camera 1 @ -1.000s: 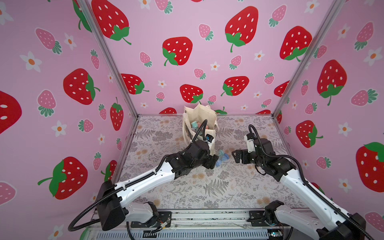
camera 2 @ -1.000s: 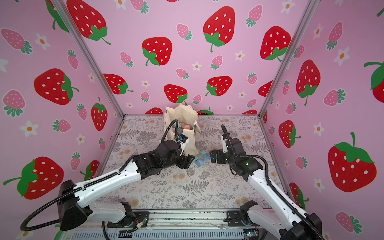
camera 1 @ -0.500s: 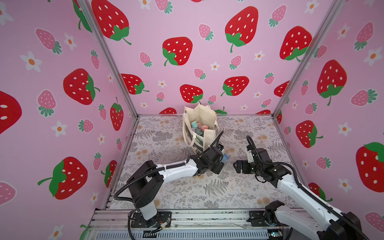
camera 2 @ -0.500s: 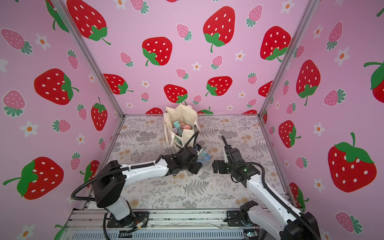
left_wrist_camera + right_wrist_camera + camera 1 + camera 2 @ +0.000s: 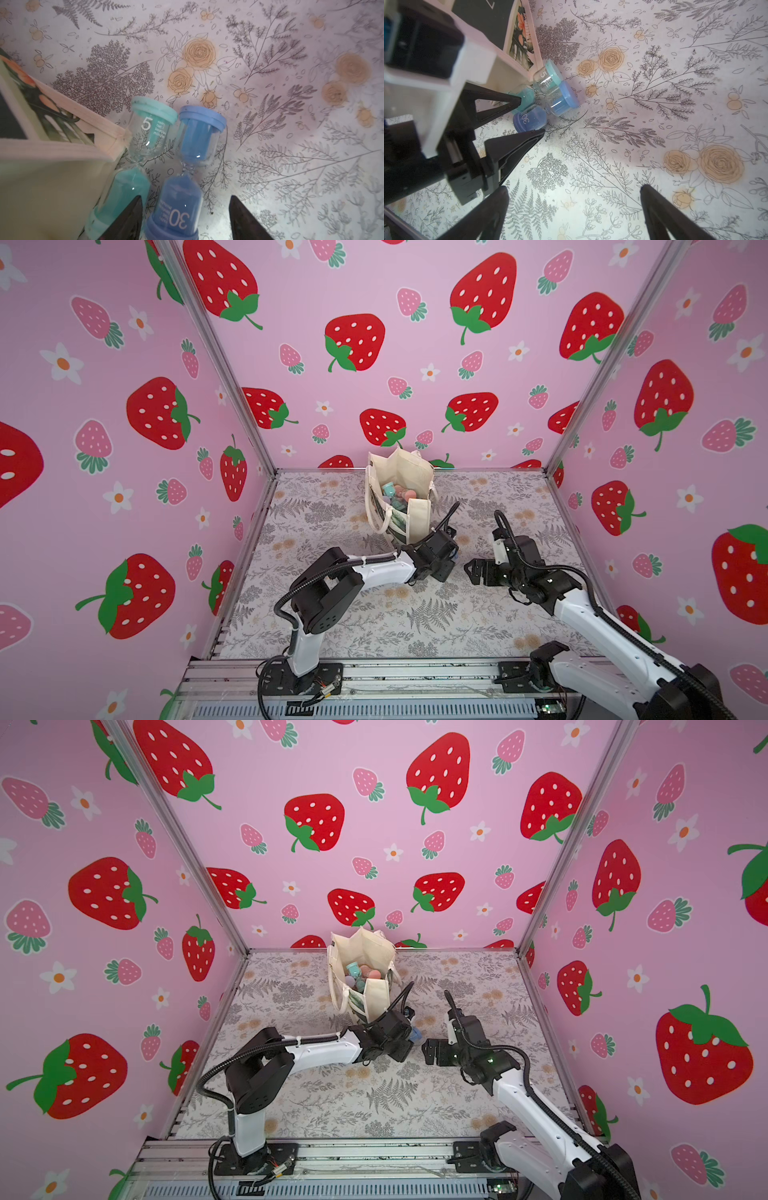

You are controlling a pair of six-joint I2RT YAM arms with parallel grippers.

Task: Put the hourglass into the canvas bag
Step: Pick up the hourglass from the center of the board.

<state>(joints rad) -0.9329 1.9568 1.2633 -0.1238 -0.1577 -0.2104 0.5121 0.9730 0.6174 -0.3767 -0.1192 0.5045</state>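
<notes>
Hourglass lying flat: blue sand, marked 30.

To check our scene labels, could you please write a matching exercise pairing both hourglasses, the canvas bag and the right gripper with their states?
1 teal hourglass
2 blue hourglass
3 canvas bag
4 right gripper

A open, empty
B marked 30, straddled by left gripper
C upright, small items inside
D marked 5, beside the bag

Pairs: 1-D, 2-B, 3-C, 4-A
</notes>
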